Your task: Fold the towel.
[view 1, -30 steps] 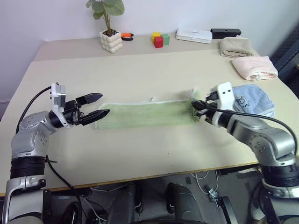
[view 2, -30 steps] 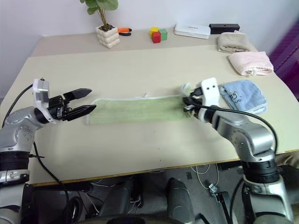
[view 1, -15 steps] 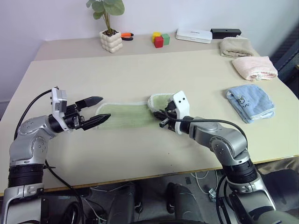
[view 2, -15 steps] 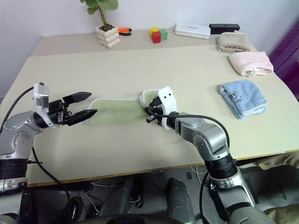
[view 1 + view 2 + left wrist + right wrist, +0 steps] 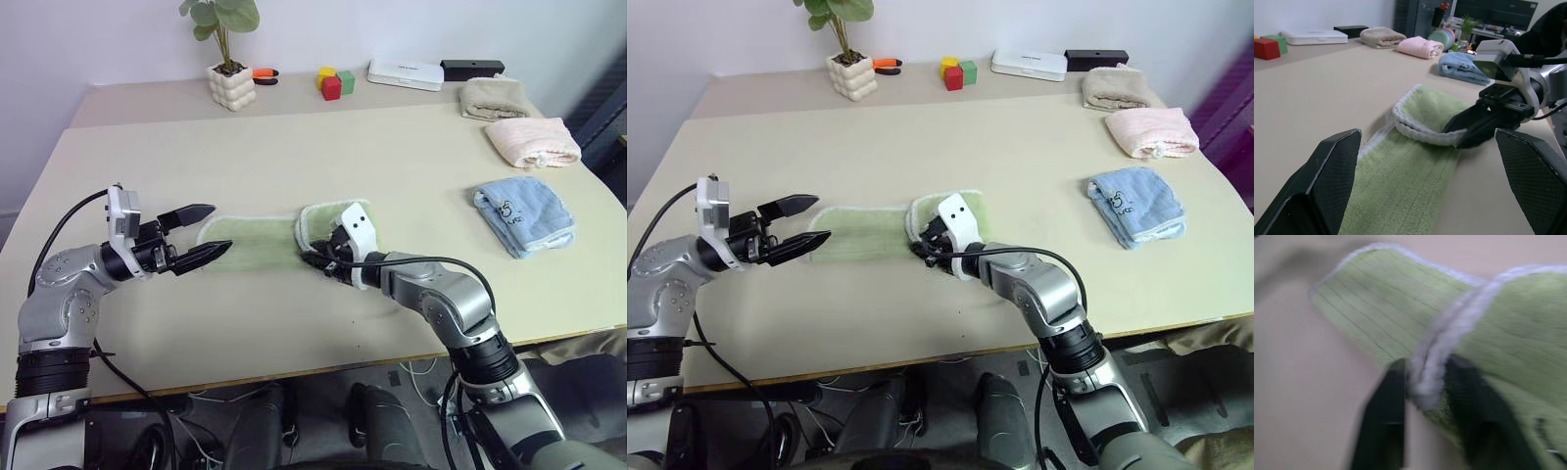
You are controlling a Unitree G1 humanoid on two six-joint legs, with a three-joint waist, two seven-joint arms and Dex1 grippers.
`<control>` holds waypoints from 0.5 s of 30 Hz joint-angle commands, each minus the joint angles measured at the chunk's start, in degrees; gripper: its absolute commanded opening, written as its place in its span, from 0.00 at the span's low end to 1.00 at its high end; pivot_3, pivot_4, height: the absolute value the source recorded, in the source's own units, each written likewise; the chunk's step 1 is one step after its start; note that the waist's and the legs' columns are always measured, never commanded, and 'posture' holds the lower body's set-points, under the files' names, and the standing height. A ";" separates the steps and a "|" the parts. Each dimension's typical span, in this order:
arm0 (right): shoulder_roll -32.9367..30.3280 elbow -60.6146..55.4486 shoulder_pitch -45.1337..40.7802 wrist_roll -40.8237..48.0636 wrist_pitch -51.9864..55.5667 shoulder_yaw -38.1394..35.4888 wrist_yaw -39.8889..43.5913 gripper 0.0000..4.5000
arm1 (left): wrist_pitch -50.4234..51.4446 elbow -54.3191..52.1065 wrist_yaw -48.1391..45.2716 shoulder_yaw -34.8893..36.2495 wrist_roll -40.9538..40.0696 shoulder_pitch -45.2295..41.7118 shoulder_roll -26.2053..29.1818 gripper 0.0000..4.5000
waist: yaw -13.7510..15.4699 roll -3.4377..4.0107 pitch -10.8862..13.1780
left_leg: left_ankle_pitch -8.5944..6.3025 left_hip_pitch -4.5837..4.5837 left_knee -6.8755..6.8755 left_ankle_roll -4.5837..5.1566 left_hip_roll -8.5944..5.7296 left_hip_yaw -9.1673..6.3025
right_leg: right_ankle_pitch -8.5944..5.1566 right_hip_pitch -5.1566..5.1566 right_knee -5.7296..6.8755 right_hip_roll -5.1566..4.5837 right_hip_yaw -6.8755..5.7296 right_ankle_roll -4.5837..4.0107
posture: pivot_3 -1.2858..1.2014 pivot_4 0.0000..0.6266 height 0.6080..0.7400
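The light green towel (image 5: 250, 245) lies as a long strip at the table's middle front. Its right end (image 5: 328, 220) is folded back over the strip, and the whitish hem forms a loop (image 5: 1415, 128). My right gripper (image 5: 315, 262) rests at the front edge of that folded end. Its fingers (image 5: 1388, 396) stand apart on either side of the hem, open. My left gripper (image 5: 220, 228) hovers wide open at the towel's left end, pointing along it, with nothing between its fingers (image 5: 1337, 161).
At the right lie a light blue towel (image 5: 524, 215), a pink one (image 5: 534, 142) and a beige one (image 5: 493, 98). Along the back stand a potted plant (image 5: 233, 86), coloured blocks (image 5: 335, 82), a white box (image 5: 406, 73) and a black box (image 5: 473, 69).
My right gripper has carried the towel's right end leftward over the strip, laid it down folded, and its fingers have parted. The left gripper has stayed put.
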 commanded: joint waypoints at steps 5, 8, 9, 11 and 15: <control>1.95 -5.06 -3.07 8.39 0.68 -8.93 4.77 0.99 | -0.67 0.20 0.01 0.97 -0.72 -1.61 0.37 1.00 | 0.07 0.00 0.00 | 0.00 -0.01 0.01 0.00 0.00 0.00 | 0.00 0.00 0.00 -0.01 0.00 0.00 | 0.52 0.24 1.00; 3.09 -3.87 -5.39 13.52 1.60 -15.19 5.16 0.99 | -0.81 0.65 -0.01 0.85 -0.61 -1.98 0.31 1.00 | 0.07 0.00 0.00 | 0.01 0.00 0.01 -0.01 0.00 0.00 | 0.02 0.01 0.04 0.00 0.00 0.02 | 0.52 0.24 1.00; 3.28 -3.27 -5.99 14.55 1.77 -16.57 5.03 0.99 | -0.89 0.78 -0.06 0.81 -0.56 -2.06 0.31 1.00 | 0.14 0.00 0.00 | 0.01 0.00 0.01 -0.01 0.00 0.00 | 0.02 0.00 0.04 0.01 0.00 0.02 | 0.52 0.24 1.00; 3.51 -1.78 -7.07 14.64 0.74 -18.41 4.23 0.99 | -1.01 0.96 -0.03 0.73 -0.46 -2.26 0.24 1.00 | 0.15 -0.01 -0.01 | 0.01 0.00 0.01 -0.01 0.00 0.00 | 0.02 0.01 0.03 0.00 -0.01 0.02 | 0.52 0.24 1.00; 3.52 8.04 -9.30 5.32 -7.75 -19.00 -1.26 0.93 | -1.27 1.40 0.42 0.77 -0.34 -2.69 -0.10 1.00 | -0.04 -0.01 -0.01 | 0.02 0.01 0.01 -0.02 -0.01 0.01 | 0.02 0.01 0.06 0.01 -0.01 0.02 | 0.52 0.24 1.00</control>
